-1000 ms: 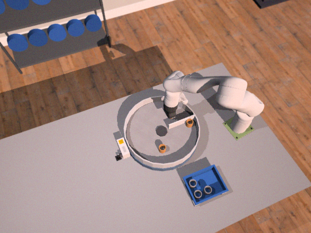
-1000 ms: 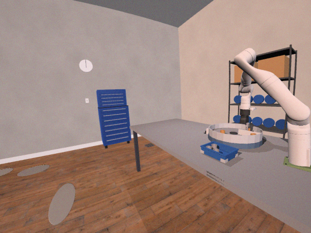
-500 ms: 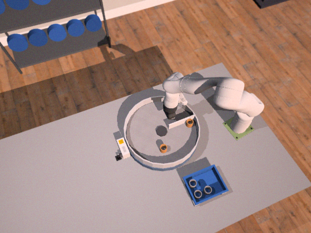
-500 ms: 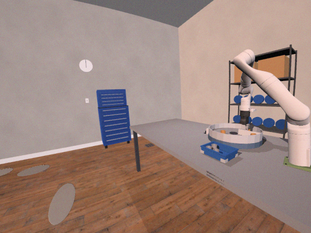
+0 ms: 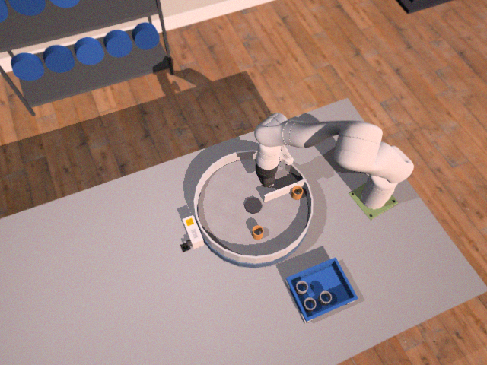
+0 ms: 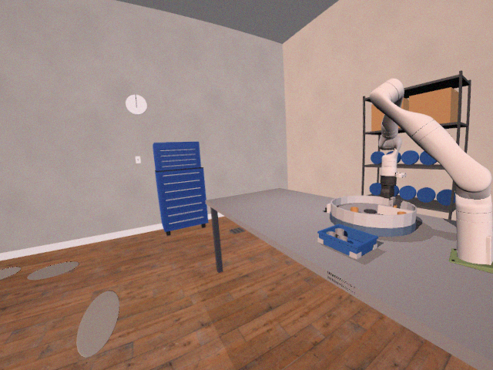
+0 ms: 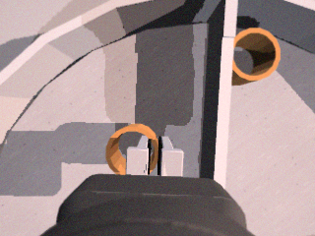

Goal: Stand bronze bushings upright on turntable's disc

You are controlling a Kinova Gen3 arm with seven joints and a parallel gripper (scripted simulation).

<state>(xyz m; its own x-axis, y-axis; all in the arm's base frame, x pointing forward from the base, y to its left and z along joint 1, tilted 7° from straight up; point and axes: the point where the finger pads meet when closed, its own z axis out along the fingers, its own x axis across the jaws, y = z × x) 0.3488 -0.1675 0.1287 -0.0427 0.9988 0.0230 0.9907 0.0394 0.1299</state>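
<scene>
My gripper (image 5: 269, 182) (image 6: 387, 195) (image 7: 154, 148) is shut on the wall of a bronze bushing (image 7: 114, 152). It holds the bushing open end up, low over the back part of the turntable's disc (image 5: 224, 200); I cannot tell whether it touches the disc. In the top view the gripper hides this bushing. Two more bronze bushings (image 5: 297, 192) (image 5: 257, 232) stand upright on the disc, one also in the wrist view (image 7: 256, 54). The dark hub (image 5: 252, 204) is in the middle. The blue crate (image 5: 345, 283) (image 6: 347, 243) holds three steel bushings (image 5: 301, 287) (image 5: 310, 303) (image 5: 325, 297).
A white bar (image 5: 279, 192) (image 7: 223, 108) lies across the disc just right of the gripper, between it and the nearer standing bushing. A raised wall (image 5: 251, 255) rings the turntable. A small control box (image 5: 193, 232) sits at its left. The arm's base (image 5: 374, 200) stands right.
</scene>
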